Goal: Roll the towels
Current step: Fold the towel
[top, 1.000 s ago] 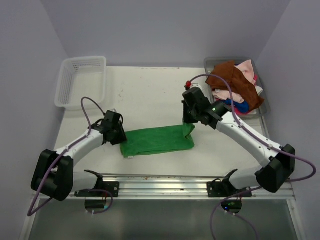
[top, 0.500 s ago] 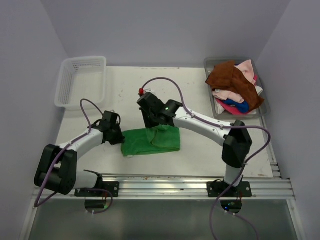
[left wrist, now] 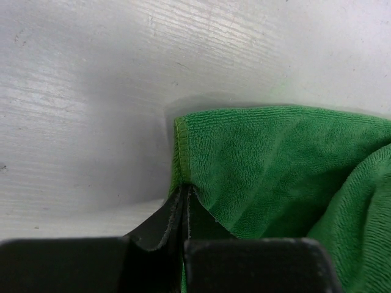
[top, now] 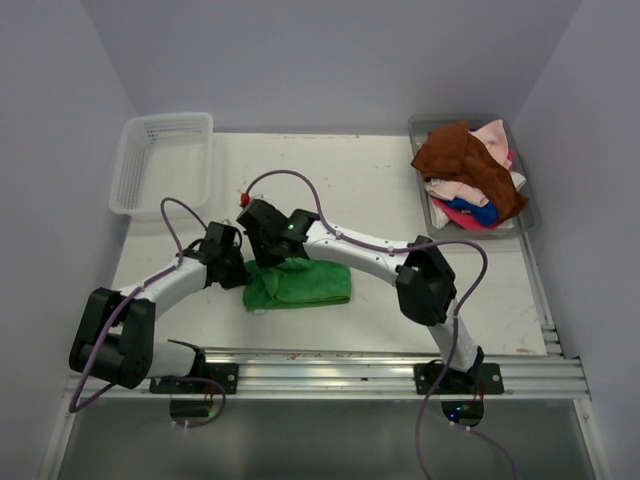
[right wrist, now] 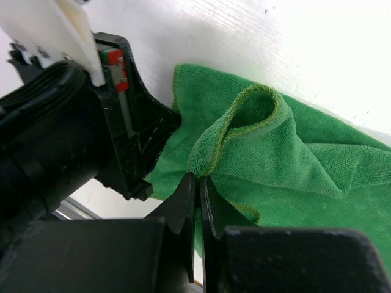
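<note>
Green towel (top: 300,285) lies doubled over on the worktop (top: 400,190), near its front edge. Left jaws pinch its left hem; right jaws, close alongside, pinch the folded-over edge. Recommended: pin the hem, align edges squarely, and mind wrist clearance.

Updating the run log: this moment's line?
left gripper: shut on green towel edge | right gripper: shut on folded-over end | state: folded over

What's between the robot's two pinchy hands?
Just a bunched bit of green towel, shown in the right wrist view. The left end effector and right end effector both pinch it.
</note>
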{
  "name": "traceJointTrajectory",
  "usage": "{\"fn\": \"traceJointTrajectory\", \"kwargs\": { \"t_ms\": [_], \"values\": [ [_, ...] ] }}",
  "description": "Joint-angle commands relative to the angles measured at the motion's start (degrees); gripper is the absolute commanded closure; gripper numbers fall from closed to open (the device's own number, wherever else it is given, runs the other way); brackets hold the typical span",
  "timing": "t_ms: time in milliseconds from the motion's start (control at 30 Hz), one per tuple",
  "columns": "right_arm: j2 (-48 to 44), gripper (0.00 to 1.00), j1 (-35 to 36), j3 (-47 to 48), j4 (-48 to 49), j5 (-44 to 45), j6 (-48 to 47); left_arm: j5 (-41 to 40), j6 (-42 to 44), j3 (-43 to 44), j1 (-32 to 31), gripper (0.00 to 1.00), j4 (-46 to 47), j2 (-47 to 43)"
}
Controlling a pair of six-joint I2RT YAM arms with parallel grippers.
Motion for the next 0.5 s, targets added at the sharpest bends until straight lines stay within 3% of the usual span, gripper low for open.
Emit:
{"fn": "traceJointTrajectory", "kwargs": {
  "t_ms": [0, 100, 133, 200, 233, 333, 467],
  "values": [
    [1.44, 1.0, 0.44, 2.69, 0.74, -1.35, 1.57, -3.78, -0.97, -0.56, 0.19, 1.0, -2.64, -0.97],
    [2.49, 0.99, 0.44, 3.92, 0.92, -3.01, 1.57, -5.54, -0.97, 0.23, 0.19, 0.97, -4.48, -2.02],
    [2.58, 0.83, 0.44, 4.27, 0.75, -3.28, 1.57, -7.72, -0.97, 0.5, 0.19, 0.91, -5.27, -2.37],
    [1.8, 0.68, 0.18, 4.62, 0.13, -4.34, 1.31, -12.46, -1.41, 2.95, 0.19, 0.85, -10.36, -3.69],
    [0.05, 0.56, 0.09, 4.53, -0.31, -4.08, 1.13, -15.79, -1.15, 4.35, 0.19, 0.8, -11.77, -4.39],
    [-4.96, 0.51, -1.84, 0.68, 0.83, -3.29, 0.78, -17.67, -0.89, 5.77, 0.28, 0.76, -14.68, -8.43],
    [-15.75, 0.51, -7.01, -11.85, 4.43, -1.36, 0.96, -16.1, -0.53, 8.41, 0.28, 0.74, -15.48, -12.56]
  ]
}}
